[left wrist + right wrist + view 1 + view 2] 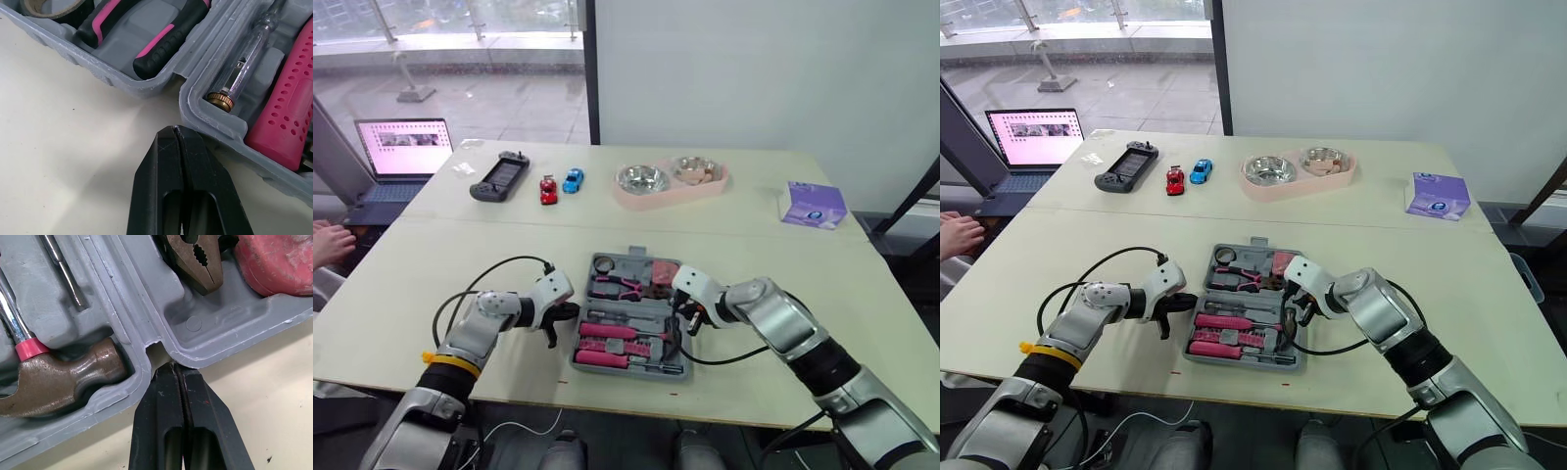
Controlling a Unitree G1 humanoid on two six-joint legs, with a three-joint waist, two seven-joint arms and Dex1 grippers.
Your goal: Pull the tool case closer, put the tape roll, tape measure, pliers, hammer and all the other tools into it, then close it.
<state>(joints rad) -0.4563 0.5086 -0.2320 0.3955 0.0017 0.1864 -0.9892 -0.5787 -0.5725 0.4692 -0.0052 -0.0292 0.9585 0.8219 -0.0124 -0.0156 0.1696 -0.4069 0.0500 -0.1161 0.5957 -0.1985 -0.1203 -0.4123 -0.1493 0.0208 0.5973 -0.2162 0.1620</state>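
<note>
Now: tool case lies open, flat on table, centre, near front edge. Gray trays hold hammer, pliers, tape roll. L gripper at case's left side, R gripper at right-side hinge notch. Both: fingers pressed together, holding nothing; forearms angled inward.

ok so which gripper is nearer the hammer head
Right. The right gripper is at the tool case rim, just beside the hammer head. The left gripper is at the case's opposite side, across the packed tools.
</note>
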